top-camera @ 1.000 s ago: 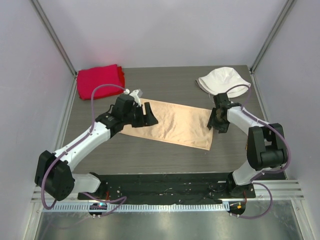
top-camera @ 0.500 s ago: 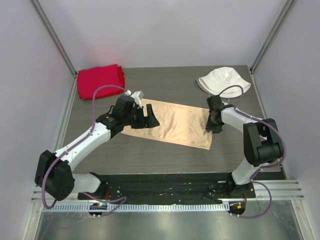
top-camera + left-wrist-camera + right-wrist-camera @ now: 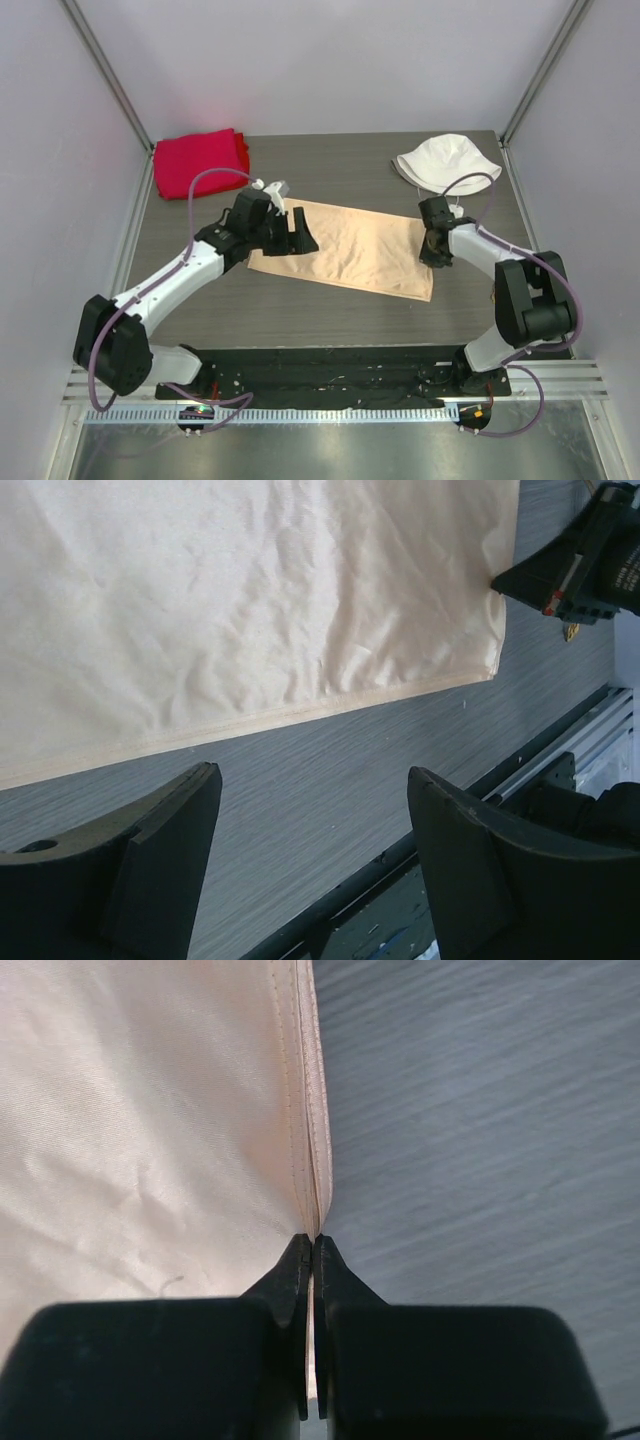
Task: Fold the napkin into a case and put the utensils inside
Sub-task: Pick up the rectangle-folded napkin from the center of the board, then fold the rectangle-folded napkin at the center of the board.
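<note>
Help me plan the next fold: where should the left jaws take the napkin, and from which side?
Probably the napkin's left edge, near a corner, coming in low from the left. It lies flat and thin on the table, so only an edge offers a pinch; the right gripper has its jaws shut on the opposite hem likewise.

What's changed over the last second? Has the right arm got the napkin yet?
Yes. The right gripper closed its jaws on the napkin at its right hem and drew that end slightly rightward. The left gripper stayed open over the left end. The red cloth and white hat did not move.
</note>
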